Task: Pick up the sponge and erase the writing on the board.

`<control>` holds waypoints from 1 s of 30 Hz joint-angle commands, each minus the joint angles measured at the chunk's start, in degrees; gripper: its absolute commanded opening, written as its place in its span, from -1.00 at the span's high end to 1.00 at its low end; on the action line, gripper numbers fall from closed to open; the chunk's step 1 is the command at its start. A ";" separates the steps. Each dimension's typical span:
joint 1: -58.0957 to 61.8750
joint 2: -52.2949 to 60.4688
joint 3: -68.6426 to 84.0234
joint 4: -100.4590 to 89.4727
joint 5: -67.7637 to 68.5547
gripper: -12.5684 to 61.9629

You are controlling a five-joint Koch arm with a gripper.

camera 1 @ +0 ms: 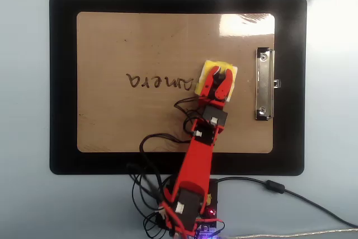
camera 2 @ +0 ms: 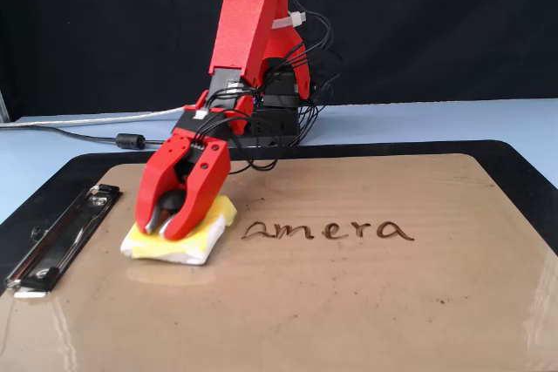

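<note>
Glossy board (camera 2: 349,302) fills the near part of the fixed view, its clip (camera 2: 57,237) off to the picture's left there. My pincer (camera 2: 166,224) is down on the sponge (camera 2: 179,246), jaws closed in on the dark knob at its middle, so I read it as pinching the sponge by that knob, not by its edges. That would explain the steep downward tilt: holding from above presses the sponge flat on the board, which wiping needs.

From overhead the sponge (camera 1: 219,71) shows only as yellow corners around the pincer (camera 1: 218,76), between the clip (camera 1: 264,84) and the writing (camera 1: 159,81). The writing (camera 2: 327,231) begins just beside the sponge, on the side away from the clip; I read "amera", and its first letter sits right at the sponge's edge, so whether a letter is hidden or gone I cannot tell.

The board (camera 1: 140,37) lies on a black mat (camera 1: 61,82) on the table (camera 1: 22,104), with the arm's base behind the pincer. My judgement: the grasp is made, and the remaining job is a steady sweep along the line of writing, away from the clip, keeping pressure so the sponge does not tip or slip free.
</note>
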 commanded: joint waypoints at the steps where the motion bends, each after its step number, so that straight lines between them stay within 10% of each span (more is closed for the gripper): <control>1: -2.29 7.91 9.14 -0.09 -0.62 0.88; 5: -11.95 18.90 18.37 0.00 -9.49 0.88; 13: -20.04 -1.67 -0.97 -0.35 -15.91 0.88; 20: -18.81 19.25 22.85 -0.79 -15.64 0.88; 30: -18.46 -9.49 -7.73 -1.58 -15.12 0.88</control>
